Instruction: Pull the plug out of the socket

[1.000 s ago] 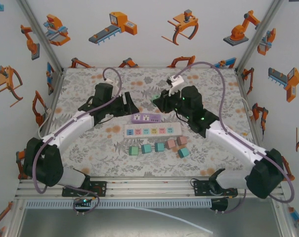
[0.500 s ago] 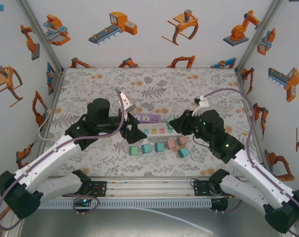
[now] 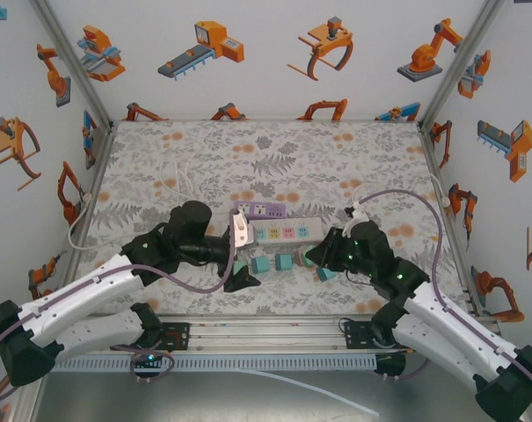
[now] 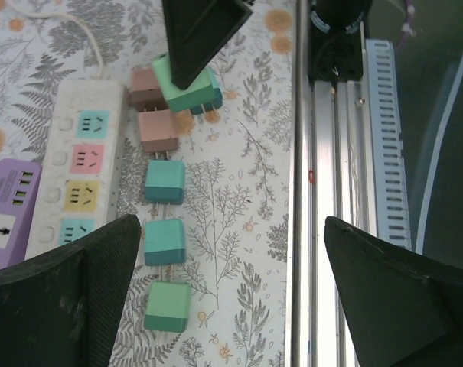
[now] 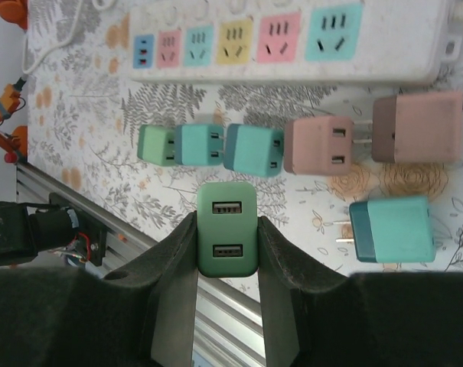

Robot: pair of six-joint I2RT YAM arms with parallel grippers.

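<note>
We find the right gripper (image 5: 226,223) closed on the green plug (image 5: 226,248). One finger presses each long side, and the face with two USB ports is turned to the wrist camera. The plug is off the white power strip (image 5: 292,46) and apart from it. It hangs on the near side of the strip, over the near part of the table (image 3: 160,167), by the right end of the row of loose plugs (image 5: 254,149). It touches neither the table nor any plug beneath it.

The left gripper (image 4: 231,229) stands wide. Its two fingers are spread far apart over the near part of the table, at the left end of the row.

The white power strip lies flat across the middle of the table with its coloured sockets facing up. The purple strip (image 3: 259,209) lies just beyond it on the far side; we cannot tell whether the two touch.

Six loose plugs lie on the table just near of the white strip. From the left, a green one, two teal ones and a pink one form a line. A brownish one sits to their right and slightly farther. A teal one sits to the right and nearer.
</note>
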